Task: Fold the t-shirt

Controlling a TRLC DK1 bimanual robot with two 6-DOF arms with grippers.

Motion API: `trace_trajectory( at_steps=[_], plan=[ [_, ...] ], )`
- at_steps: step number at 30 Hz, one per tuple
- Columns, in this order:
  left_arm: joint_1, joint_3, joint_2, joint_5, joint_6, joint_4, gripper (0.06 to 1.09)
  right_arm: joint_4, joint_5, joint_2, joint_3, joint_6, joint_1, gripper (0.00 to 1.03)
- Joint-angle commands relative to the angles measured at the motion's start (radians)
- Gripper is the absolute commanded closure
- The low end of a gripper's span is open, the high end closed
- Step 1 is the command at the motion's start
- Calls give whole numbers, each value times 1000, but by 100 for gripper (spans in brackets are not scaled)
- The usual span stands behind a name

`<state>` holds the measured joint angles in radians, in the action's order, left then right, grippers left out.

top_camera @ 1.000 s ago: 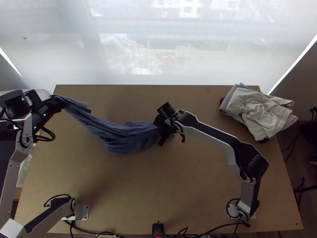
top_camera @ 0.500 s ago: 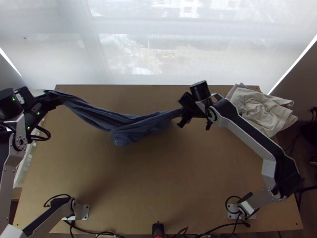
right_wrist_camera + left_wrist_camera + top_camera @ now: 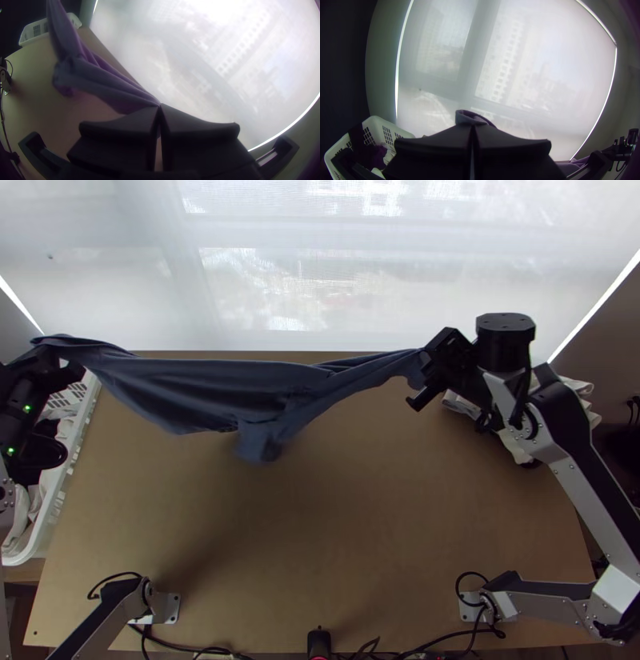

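The dark blue t-shirt (image 3: 216,390) hangs stretched between both grippers over the table's far part, bunched at each end, with a fold drooping near its middle. At the far left, my left gripper (image 3: 54,358) is shut on one end of it; in the left wrist view the left gripper (image 3: 472,126) has its fingers together, a loop of the t-shirt (image 3: 473,117) rising behind the tips. My right gripper (image 3: 424,370) is shut on the other end. In the right wrist view the t-shirt (image 3: 110,81) runs into the closed tips of the right gripper (image 3: 160,106).
A white basket (image 3: 60,504) with clothes stands beside the table's left edge. A beige and grey pile of cloth (image 3: 512,440) lies at the far right, partly behind the right arm. A pale blind hangs beyond the table's far edge. Bare wood (image 3: 344,524) shows across the near half.
The right gripper has moved right and toward the far edge with its end of the t-shirt. The left gripper has moved a little left. The cloth between them is drawn out longer.
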<state>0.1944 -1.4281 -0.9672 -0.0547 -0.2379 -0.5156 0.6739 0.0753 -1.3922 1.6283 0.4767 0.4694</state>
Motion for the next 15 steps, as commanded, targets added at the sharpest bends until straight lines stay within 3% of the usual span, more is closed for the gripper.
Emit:
trace_trajectory(
  at_steps=[1,15],
  plan=[
    [11,-146,32,9,0,-4,105,-66,83,119,61,46,-14,100],
    [0,-534,21,-5,0,-47,105,-217,218,283,127,214,38,100]
  ],
)
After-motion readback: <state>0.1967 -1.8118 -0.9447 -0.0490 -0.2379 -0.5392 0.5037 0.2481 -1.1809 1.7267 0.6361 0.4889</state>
